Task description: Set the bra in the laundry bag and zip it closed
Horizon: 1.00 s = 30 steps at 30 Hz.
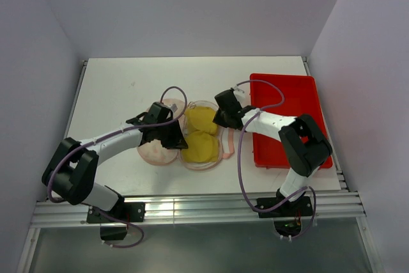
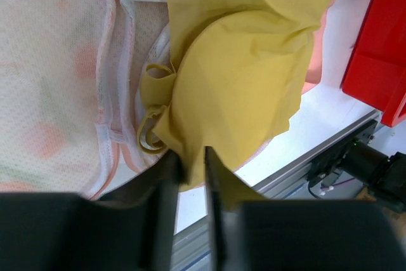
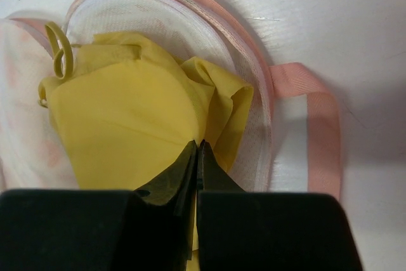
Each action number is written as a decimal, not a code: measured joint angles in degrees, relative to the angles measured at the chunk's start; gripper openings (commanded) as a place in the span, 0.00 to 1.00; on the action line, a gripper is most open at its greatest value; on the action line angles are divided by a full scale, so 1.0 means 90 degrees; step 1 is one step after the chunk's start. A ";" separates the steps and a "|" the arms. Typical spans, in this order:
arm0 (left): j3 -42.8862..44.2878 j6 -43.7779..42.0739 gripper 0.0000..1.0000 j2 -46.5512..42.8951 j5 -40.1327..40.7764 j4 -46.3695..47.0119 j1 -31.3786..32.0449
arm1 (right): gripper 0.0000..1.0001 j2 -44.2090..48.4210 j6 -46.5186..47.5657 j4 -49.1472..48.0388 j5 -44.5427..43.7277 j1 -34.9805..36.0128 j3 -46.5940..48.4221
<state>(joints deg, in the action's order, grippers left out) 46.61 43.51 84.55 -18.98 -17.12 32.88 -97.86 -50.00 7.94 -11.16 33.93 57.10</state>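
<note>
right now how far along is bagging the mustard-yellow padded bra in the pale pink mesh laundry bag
Done: the mustard-yellow padded bra lies in the open mesh half of the pale pink laundry bag. In hand: the right gripper is shut on its fabric; the left gripper, jaws slightly apart, sits at its near edge. Remaining: the bag's other half lies open; folding it over and zipping.

**Right wrist view: bra seated in mesh cup**

The right gripper [image 3: 197, 150] has its jaws closed, with the tips against a fold of the mustard-yellow bra [image 3: 127, 125]. The bra lies in the white mesh cup of the laundry bag [image 3: 152, 17], inside the pink zipper edge. A pink fabric loop [image 3: 323, 138] lies on the white table [image 3: 355, 17], just beside the bag.
</note>
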 measured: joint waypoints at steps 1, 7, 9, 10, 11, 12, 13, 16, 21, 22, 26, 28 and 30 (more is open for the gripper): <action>0.0000 0.0024 0.34 -0.0036 0.0041 -0.0007 0.0005 | 0.06 0.0000 0.0015 0.0015 0.0000 0.0007 0.0000; 0.0000 0.0078 0.50 -0.0367 0.0206 -0.0080 0.0022 | 0.30 0.0002 0.0100 0.0124 -0.0049 0.0024 0.0000; 0.0000 0.0080 0.52 -0.0452 0.0260 -0.0121 0.0024 | 0.35 0.0015 0.0129 0.0202 -0.0073 0.0032 0.0002; 0.0000 0.0080 0.52 -0.0483 0.0270 -0.0146 0.0024 | 0.38 0.0027 0.0158 0.0250 -0.0095 0.0034 0.0002; 0.0000 0.0080 0.53 -0.0505 0.0282 -0.0158 0.0024 | 0.41 0.0036 0.0168 0.0301 -0.0109 0.0036 0.0012; 0.0000 0.0080 0.53 -0.0529 0.0291 -0.0160 0.0024 | 0.42 0.0044 0.0187 0.0359 -0.0143 0.0036 0.0041; 0.0000 0.0078 0.53 -0.0551 0.0289 -0.0165 0.0024 | 0.43 0.0051 0.0214 0.0413 -0.0165 0.0036 0.0078; 0.0000 0.0080 0.51 -0.0578 0.0284 -0.0155 0.0032 | 0.43 0.0068 0.0282 0.0525 -0.0204 0.0036 0.0214; 0.0000 0.0083 0.50 -0.0568 0.0270 -0.0129 0.0097 | 0.44 0.0100 0.0379 0.0675 -0.0299 0.0036 0.0481; 0.0000 0.0080 0.49 -0.0554 0.0270 -0.0126 0.0117 | 0.44 0.0129 0.0391 0.0709 -0.0316 0.0036 0.0512; 0.0000 0.0083 0.53 -0.0435 0.0362 -0.0129 0.0151 | 0.45 0.0352 0.0454 0.0869 -0.0338 0.0036 0.0534; 0.0000 0.0085 0.55 -0.0406 0.0512 -0.0131 0.0158 | 0.45 0.0478 0.0503 0.0933 -0.0338 0.0036 0.0534; 0.0000 0.0085 0.56 -0.0401 0.0629 -0.0121 0.0160 | 0.46 0.0646 0.0549 0.0993 -0.0328 0.0036 0.0534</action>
<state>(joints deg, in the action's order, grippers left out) 46.61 44.27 80.95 -13.32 -18.22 34.33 -92.05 -45.06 16.88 -14.11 34.26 61.91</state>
